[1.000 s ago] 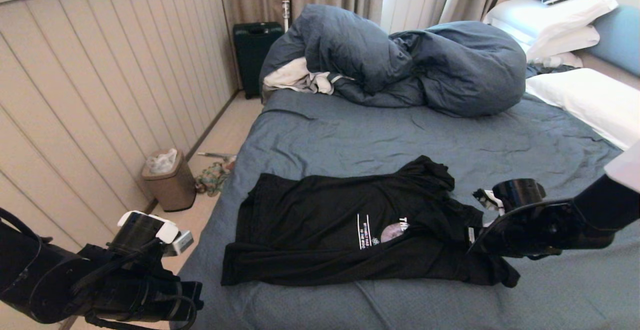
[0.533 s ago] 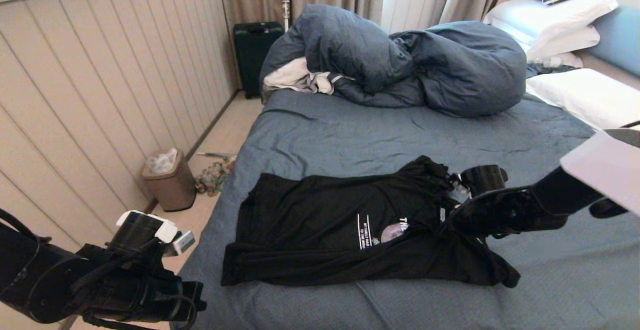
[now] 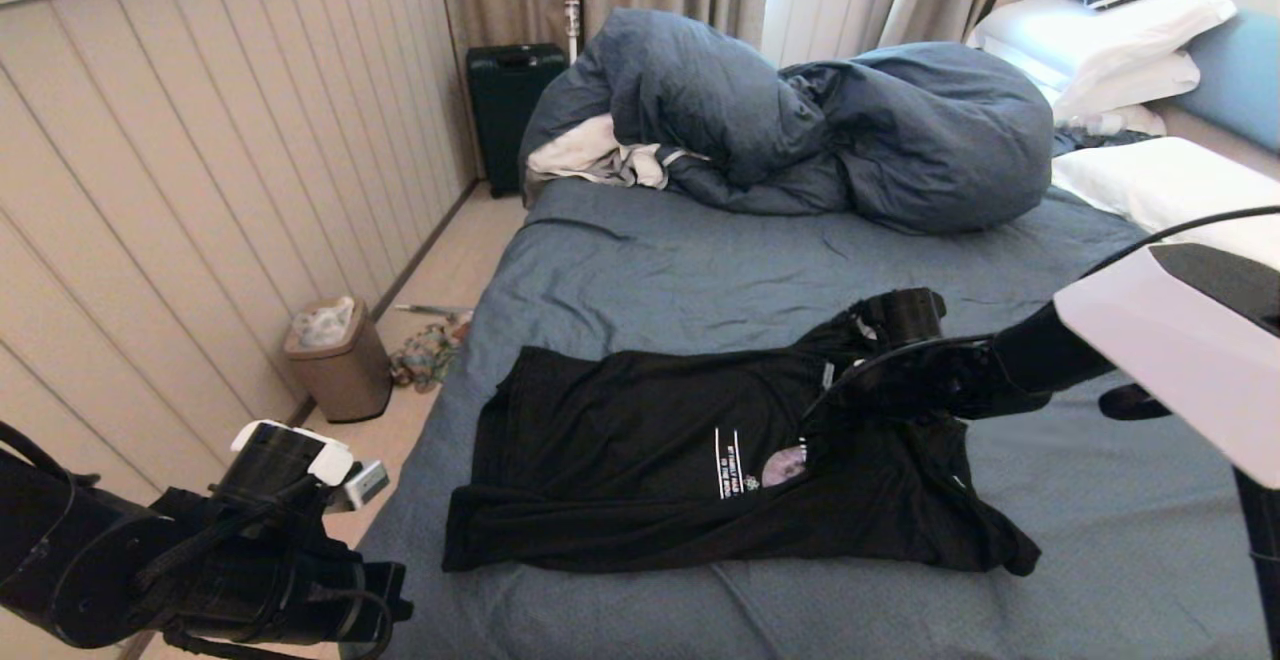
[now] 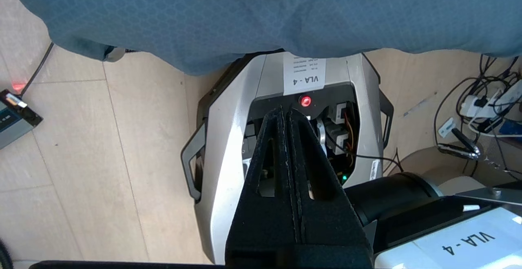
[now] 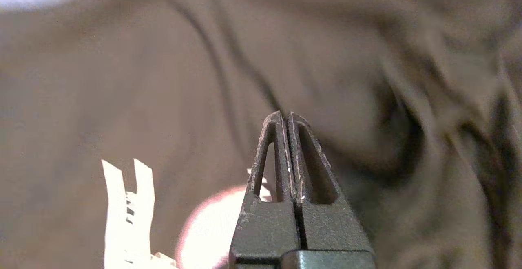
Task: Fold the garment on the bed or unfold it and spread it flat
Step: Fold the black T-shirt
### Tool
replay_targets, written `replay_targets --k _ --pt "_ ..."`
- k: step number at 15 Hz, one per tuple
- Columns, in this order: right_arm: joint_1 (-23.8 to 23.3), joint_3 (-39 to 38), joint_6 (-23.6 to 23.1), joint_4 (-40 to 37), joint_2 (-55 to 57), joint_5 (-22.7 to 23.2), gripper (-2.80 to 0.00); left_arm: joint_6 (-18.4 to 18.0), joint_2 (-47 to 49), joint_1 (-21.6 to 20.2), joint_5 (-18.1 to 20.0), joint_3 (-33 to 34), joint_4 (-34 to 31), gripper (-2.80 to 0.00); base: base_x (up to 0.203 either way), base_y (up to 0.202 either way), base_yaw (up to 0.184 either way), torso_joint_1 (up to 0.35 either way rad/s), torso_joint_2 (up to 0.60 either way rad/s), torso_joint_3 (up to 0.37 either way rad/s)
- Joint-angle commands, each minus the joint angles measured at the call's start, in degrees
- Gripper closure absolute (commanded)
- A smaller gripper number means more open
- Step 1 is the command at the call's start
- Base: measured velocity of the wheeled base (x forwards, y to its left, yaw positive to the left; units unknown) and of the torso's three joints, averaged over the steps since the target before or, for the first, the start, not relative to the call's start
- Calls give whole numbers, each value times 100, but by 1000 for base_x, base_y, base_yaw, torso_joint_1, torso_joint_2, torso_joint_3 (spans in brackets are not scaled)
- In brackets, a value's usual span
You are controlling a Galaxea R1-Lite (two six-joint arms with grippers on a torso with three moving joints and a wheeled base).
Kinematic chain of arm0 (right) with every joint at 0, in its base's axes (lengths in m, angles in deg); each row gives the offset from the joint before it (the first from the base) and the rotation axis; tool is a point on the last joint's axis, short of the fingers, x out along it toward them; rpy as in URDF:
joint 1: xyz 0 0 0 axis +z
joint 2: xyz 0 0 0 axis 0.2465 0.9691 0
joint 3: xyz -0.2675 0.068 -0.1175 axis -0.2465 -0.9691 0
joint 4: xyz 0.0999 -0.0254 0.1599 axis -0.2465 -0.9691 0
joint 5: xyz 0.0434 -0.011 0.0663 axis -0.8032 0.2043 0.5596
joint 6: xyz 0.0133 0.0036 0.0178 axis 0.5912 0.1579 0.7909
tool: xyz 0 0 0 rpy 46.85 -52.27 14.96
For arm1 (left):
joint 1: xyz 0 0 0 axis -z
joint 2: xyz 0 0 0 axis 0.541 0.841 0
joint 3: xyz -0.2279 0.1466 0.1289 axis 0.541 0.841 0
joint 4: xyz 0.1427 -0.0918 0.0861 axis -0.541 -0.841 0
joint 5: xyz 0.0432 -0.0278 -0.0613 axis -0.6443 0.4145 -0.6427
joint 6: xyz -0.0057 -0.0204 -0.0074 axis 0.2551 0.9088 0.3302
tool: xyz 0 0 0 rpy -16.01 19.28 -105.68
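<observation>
Head view: black T-shirt (image 3: 700, 460) lies long axis left-right on bed (image 3: 700, 260), my right gripper (image 3: 815, 410) over its print, farther than the left; left wrist: left gripper (image 4: 286, 116) closed, empty, off bed; right wrist: fingertips (image 5: 286, 118) pinched together, holding nothing.

A black T-shirt (image 3: 700, 460) lies crumpled and partly folded over itself, its white lettering and grey moon print partly showing, on the near part of the slate-blue-sheeted bed (image 3: 700, 270).
</observation>
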Motion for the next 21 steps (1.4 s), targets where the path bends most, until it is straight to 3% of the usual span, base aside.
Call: replay_targets --k 1,4,6,10,14,16,18,21 --pt "24 291 104 3 -34 0 0 13 -15 1 6 1 10 0 0 0 0 0 0 0" --pt "-8 681 179 -5 -131 -268 0 13 -8 1 14 1 10 0 0 0 0 0 0 0" --pt "-19 473 174 -59 -393 -352 0 18 -15 1 6 1 10 0 0 0 0 0 0 0" --pt "-141 -1066 -23 -99 -1385 -341 0 3 -15 1 6 22 4 0 0 0 0 0 0 0" --pt "-668 -3263 -833 85 -2285 -251 0 -13 -86 8 6 42 1 0 0 0 0 0 0 0" --pt "-1075 -4074 -1290 747 -2362 -99 0 -13 -166 37 6 71 1 0 0 0 0 0 0 0" --pt "-1128 -4260 -1405 1289 -1860 -87 0 -13 -275 45 6 101 1 0 0 0 0 0 0 0" --pt "-812 -4052 -1417 2014 -976 -145 0 -6 -438 174 15 209 10 0 0 0 0 0 0 0"
